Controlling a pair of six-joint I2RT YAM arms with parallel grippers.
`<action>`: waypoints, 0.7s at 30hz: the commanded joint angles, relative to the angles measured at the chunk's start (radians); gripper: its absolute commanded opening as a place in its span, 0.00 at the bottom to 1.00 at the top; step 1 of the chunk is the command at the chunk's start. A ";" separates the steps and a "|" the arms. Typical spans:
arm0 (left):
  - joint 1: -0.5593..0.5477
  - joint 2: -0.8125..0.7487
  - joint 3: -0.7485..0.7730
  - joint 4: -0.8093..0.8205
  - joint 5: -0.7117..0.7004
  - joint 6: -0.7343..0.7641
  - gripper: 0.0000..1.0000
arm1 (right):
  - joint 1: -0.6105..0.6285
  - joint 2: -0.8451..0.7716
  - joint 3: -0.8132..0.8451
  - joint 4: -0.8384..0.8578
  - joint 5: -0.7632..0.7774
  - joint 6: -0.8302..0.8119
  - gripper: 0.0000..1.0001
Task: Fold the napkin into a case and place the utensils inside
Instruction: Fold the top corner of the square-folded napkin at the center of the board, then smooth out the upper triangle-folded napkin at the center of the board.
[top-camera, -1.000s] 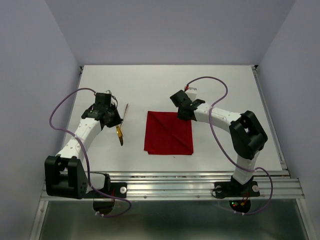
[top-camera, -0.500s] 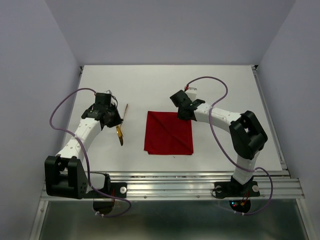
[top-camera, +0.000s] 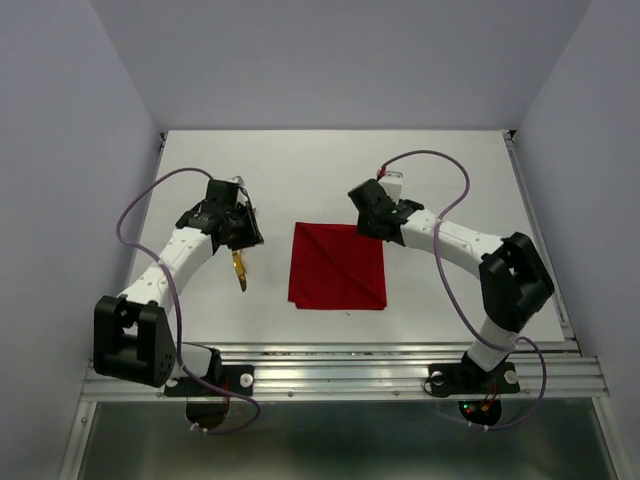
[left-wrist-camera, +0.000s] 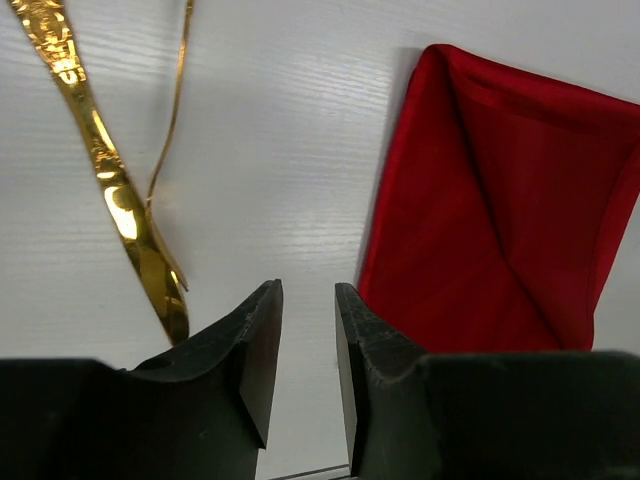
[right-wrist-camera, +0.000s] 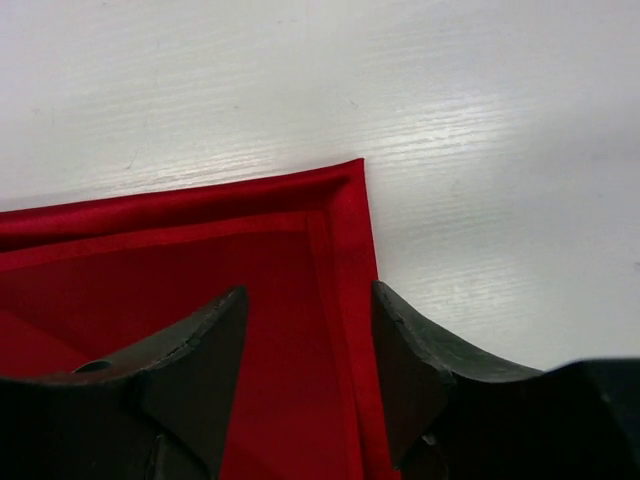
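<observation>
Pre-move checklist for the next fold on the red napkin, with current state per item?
1. right pincer open: ok, jaws apart over a corner of the bright red cloth napkin.
2. right pincer touching the cloth: cannot tell.
3. left pincer empty: ok, narrow gap, nothing in it.
4. napkin flat, folded square: ok.
5. shiny gold knife off the napkin: ok, lies apart to one side.
6. gold fork fully located: cannot tell, only a thin strip shows beside the knife.
</observation>
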 joint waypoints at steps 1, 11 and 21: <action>-0.065 0.042 0.070 0.048 0.025 -0.008 0.38 | -0.004 -0.132 -0.031 -0.006 0.038 -0.016 0.52; -0.193 0.259 0.192 0.157 0.111 -0.070 0.00 | -0.004 -0.192 -0.148 -0.009 -0.132 -0.017 0.30; -0.223 0.456 0.314 0.172 0.122 -0.064 0.00 | -0.002 -0.238 -0.178 -0.041 -0.343 -0.020 0.22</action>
